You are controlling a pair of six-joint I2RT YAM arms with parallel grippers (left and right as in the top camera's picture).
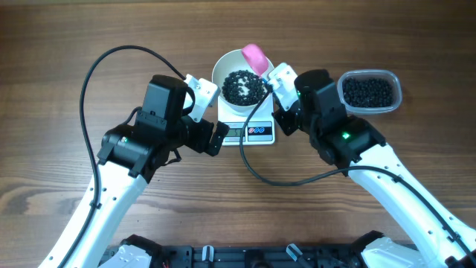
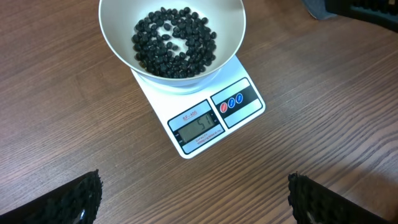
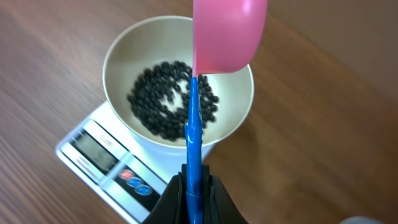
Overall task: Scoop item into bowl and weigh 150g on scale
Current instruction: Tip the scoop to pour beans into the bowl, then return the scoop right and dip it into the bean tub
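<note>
Brown wood-grain surface (image 1: 59,45). The left hand (image 2: 194,200) gapes wide and empty before the white scale (image 2: 205,124). The right hand (image 3: 194,186) is clamped on a blue-handled pink scoop (image 3: 227,31). Beyond, the white bowl (image 2: 115,40) sits on the scale, with black beads (image 2: 174,46) pooled loosely inside.

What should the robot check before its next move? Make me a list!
1. Bowl sits on scale: ok.
2. Display at 150: not ok, it looks like 51.
3. Right gripper shut on pink scoop by its blue handle: ok.
4. Scoop emptied: cannot tell.
5. Tub holds more beads: ok.
6. Left gripper open, clear of the scale: ok.
</note>
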